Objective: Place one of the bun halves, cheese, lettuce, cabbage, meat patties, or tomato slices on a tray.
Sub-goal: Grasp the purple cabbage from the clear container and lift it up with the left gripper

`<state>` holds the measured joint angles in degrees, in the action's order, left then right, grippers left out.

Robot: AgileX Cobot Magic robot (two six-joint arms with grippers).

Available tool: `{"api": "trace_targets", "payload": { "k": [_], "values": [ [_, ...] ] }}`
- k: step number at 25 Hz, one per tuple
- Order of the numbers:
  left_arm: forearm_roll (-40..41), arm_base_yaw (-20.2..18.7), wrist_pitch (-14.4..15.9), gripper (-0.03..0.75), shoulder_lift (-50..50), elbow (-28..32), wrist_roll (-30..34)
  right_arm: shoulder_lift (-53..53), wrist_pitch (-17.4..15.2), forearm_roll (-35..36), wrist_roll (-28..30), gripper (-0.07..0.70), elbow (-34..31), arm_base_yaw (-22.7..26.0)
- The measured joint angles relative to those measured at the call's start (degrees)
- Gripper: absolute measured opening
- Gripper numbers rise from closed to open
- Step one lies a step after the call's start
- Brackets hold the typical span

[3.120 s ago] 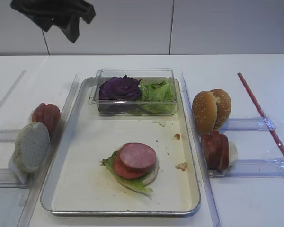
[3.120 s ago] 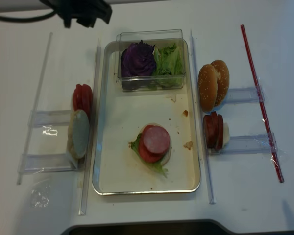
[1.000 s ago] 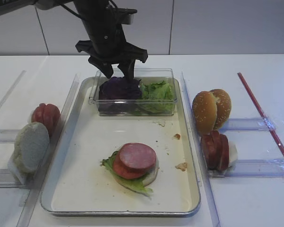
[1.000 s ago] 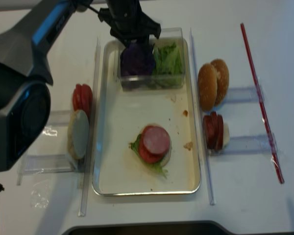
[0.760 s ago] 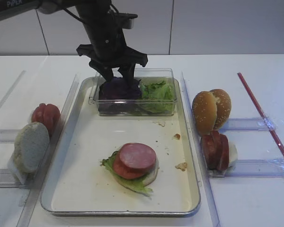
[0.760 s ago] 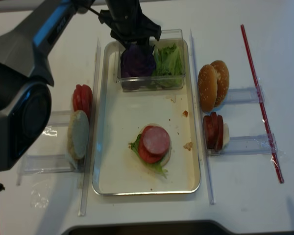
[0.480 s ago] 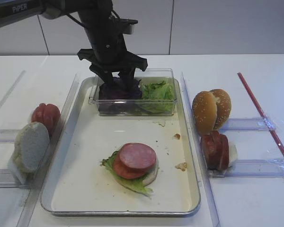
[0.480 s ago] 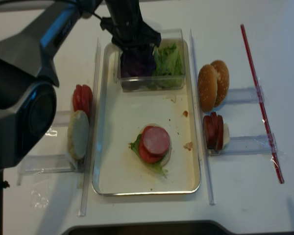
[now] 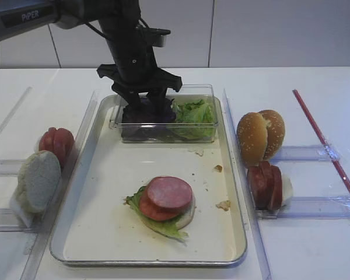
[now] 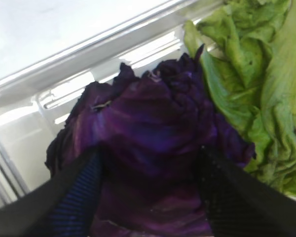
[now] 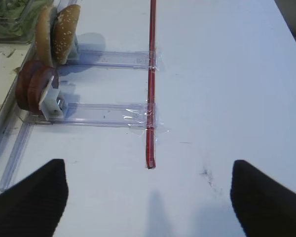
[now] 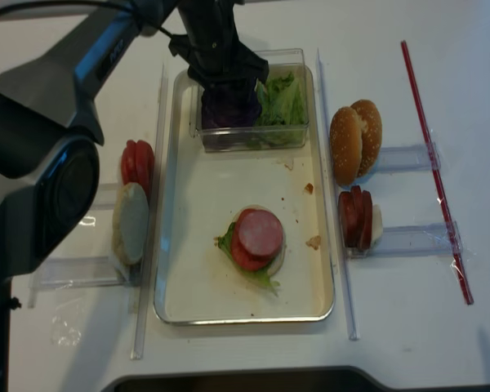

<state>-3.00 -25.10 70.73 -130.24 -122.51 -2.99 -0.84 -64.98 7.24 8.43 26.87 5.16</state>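
**Cabbage pickup: end effector lowered, grasp not closed**

The left end effector stands spread, one finger either side of the deep purple wavy cabbage leaf, not yet pinching it. The cabbage lies in the small clear plastic box, beside the pale green frilly lettuce, at the far end of the silver-rimmed cream tray. Judged progress: pickup stage; closing, lifting and placing remain. The crumpled leaf shows no clear long axis; its ruffled face points upward. The right end effector hangs spread above the white worktop.

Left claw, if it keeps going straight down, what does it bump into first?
Most likely the purple cabbage in the clear box: the left claw points down with a finger on each side of it.
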Motion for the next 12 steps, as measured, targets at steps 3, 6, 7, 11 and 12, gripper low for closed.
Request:
{"api": "trace_targets", "payload": {
  "k": [3, 6, 7, 11, 12],
  "values": [
    [0.2, 0.0, 0.0, 0.427, 0.0, 0.0, 0.0, 0.0, 0.0, 0.0, 0.0, 0.689, 0.0, 0.0],
    [0.3, 0.0, 0.0, 0.404, -0.1, 0.0, -0.5, 0.0, 0.0, -0.1, 0.0, 0.689, 0.0, 0.0],
    [0.3, 0.0, 0.0, 0.395, -0.2, 0.0, -0.7, 0.0, 0.0, -0.1, 0.0, 0.689, 0.0, 0.0],
    [0.2, 0.0, -0.2, 0.384, -1.3, -0.4, -1.2, 0.0, 0.0, -0.2, 0.0, 0.689, 0.0, -0.1],
    [0.2, 0.0, -0.2, 0.384, -1.5, -0.6, -1.2, 0.0, 0.0, -0.2, 0.0, 0.689, 0.0, -0.1]
  ]
}}
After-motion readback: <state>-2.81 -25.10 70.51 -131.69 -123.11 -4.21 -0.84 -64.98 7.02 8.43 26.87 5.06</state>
